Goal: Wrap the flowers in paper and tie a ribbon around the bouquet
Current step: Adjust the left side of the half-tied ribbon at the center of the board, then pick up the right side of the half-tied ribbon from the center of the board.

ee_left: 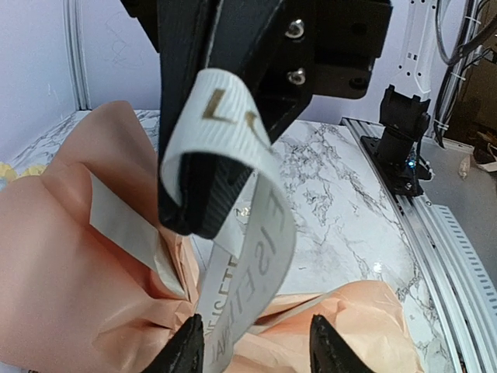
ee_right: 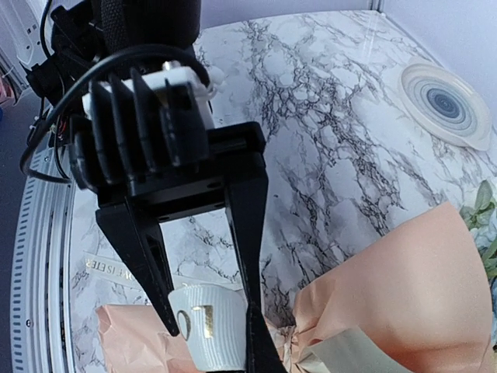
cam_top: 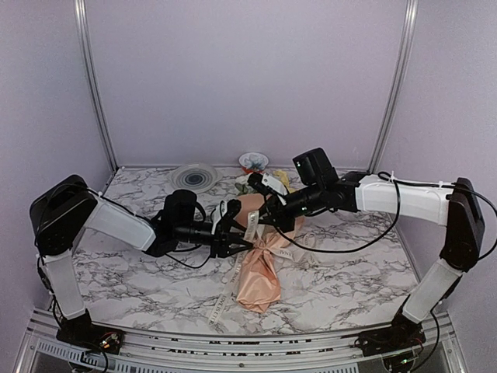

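Observation:
The bouquet [cam_top: 260, 272] lies mid-table, a peach paper [ee_left: 70, 256] cone with flowers [cam_top: 281, 179] at its far end and green leaves [ee_right: 484, 211] at the frame's edge. The cream ribbon [ee_left: 248, 233] rises from the cone's waist in a loop. My right gripper [ee_right: 262, 351] is shut on the ribbon [ee_right: 206, 330], which curls over its tip. My left gripper [ee_left: 256, 346] is open just above the paper. The hanging ribbon strand sits between its fingertips [ee_left: 186, 346], close to the left one. In the top view the left gripper [cam_top: 231, 237] and right gripper [cam_top: 260, 216] meet over the cone.
A ringed plate [cam_top: 194, 177] and a small patterned bowl [cam_top: 253, 161] stand at the back of the marble table. A ribbon tail [cam_top: 220, 307] trails toward the front rail [ee_left: 435, 225]. Black cables hang from both arms.

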Controlling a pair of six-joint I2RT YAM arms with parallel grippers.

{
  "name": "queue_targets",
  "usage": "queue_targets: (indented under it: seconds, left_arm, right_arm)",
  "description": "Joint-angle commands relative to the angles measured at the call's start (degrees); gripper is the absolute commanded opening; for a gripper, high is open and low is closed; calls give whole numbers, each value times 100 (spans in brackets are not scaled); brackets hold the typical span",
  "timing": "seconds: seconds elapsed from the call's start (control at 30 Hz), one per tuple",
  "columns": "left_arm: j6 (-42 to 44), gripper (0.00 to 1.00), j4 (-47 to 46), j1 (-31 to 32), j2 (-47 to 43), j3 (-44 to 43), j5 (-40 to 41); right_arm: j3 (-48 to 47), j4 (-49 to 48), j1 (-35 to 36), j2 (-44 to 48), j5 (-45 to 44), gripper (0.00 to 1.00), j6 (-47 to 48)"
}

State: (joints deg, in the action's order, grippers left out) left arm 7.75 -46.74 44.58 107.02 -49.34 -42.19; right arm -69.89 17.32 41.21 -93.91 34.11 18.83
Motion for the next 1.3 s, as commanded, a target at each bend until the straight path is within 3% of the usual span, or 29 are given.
queue_targets:
  seconds: [0.0, 0.27, 0.4, 0.53, 0.67, 0.8, 0.83, 0.9, 1.0, 1.27]
  left_arm:
    - [-55, 46, 96, 4, 175, -427, 594]
    - [-241, 45, -179, 35, 354, -594, 372]
    - [-492, 48, -388, 82, 547, -677, 750]
    - [-731, 35, -864, 101, 641, -609, 1055]
    - [-786, 30, -1122, 215, 666, -560, 1068]
    - [-821, 3, -1200, 296, 701, -532, 1067]
    - [-851, 0, -1224, 297, 681, -487, 1072]
    - [-871, 0, -1263, 310, 622, -375, 1119]
    - [-793, 0, -1274, 372, 443, -174, 1389]
    - [-90, 0, -1147, 734, 97, 159, 2268]
  right_arm:
    - [-123, -637, -36, 34, -53, 1, -262]
    - [-173, -836, -35, -154, 47, 1, -413]
    - [-168, -965, -30, -240, 162, 1, -515]
    - [-129, -1029, -12, -234, 303, 1, -580]
    - [-84, -1055, 1, -216, 307, 1, -612]
    - [-61, -1026, 7, -184, 240, 1, -650]
    - [-42, -989, 1, -162, 192, 2, -666]
    - [32, -980, 1, -51, 48, 6, -735]
    - [154, -848, -48, 193, -631, 22, -1123]
    - [734, 499, -511, 1378, -3689, 54, -2429]
